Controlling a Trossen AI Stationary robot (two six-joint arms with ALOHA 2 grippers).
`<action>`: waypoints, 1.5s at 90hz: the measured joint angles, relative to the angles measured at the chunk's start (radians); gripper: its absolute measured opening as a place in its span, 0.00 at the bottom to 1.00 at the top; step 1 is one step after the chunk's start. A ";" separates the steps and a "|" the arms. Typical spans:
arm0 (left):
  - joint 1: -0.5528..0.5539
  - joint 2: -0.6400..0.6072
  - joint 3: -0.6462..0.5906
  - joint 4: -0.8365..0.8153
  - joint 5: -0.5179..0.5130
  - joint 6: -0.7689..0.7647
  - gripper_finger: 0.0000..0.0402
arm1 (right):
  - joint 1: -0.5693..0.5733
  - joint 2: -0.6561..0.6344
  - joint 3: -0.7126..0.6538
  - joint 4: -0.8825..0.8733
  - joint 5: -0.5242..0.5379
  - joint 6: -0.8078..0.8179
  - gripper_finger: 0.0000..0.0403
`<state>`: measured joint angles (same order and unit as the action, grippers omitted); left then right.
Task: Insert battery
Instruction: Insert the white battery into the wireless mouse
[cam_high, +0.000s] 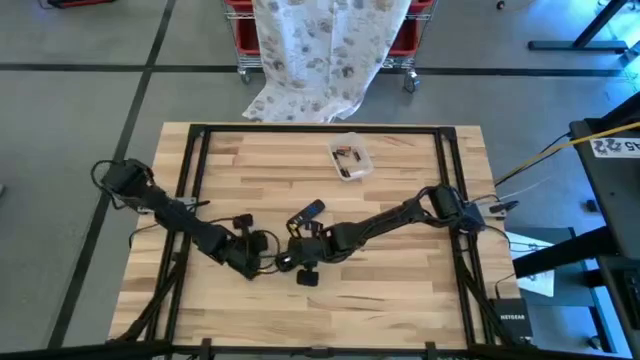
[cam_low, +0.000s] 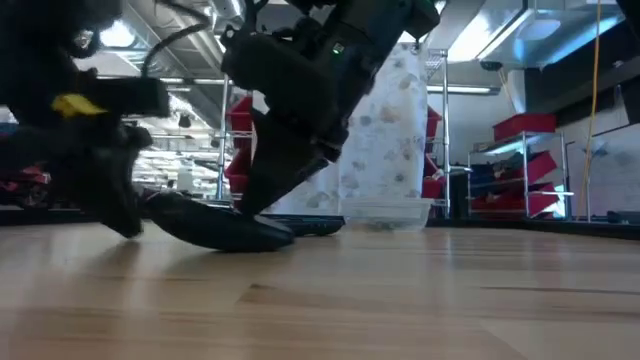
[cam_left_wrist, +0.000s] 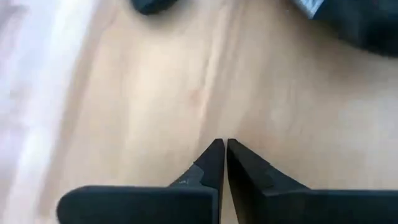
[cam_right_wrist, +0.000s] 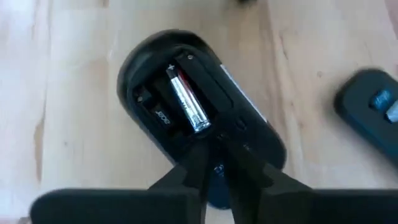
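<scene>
Right gripper low over the open back of a dark device, looks like a mouse or small remote, lying on the tabletop near its middle. Its fingers nearly meet, clenched, tips at or touching the near end of the battery; I see nothing held between them. Battery lies in 1 slot of the compartment, silver body lengthwise, seeming nearly flat. The slot beside it shows dark and empty, as far as I can tell. Left gripper clenched too, fingers together, grasping nothing, hovering over bare wood just beside the device; in the high view the 2 grippers sit close, left and right. A separate dark piece, possibly the battery cover, rests on the wood near the device. A clear tray with small items stands well apart toward the far edge of the tabletop. Judgement: task well along. 1 cell appears placed; the tips look to be pressing it home or checking seat. What may be left: a final push to seat it fully, perhaps a second cell if the empty slot needs 1, and the cover to refit. Whether the battery has clicked down fully cannot be told.
</scene>
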<state>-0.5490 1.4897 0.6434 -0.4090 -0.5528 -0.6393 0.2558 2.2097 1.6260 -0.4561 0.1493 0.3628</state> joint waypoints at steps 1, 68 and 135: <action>-0.005 -0.008 0.001 -0.002 -0.002 -0.007 0.00 | 0.000 0.000 0.000 -0.001 0.000 0.005 0.07; -0.108 0.127 -0.015 0.523 -0.176 0.026 0.00 | 0.000 0.000 -0.001 0.011 0.025 0.134 0.07; -0.104 0.145 -0.014 0.417 -0.160 0.018 0.00 | 0.027 0.000 -0.003 0.103 0.040 0.026 0.07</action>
<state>-0.6533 1.6344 0.6296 0.0078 -0.7127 -0.6216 0.2827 2.2097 1.6234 -0.3532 0.1890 0.3885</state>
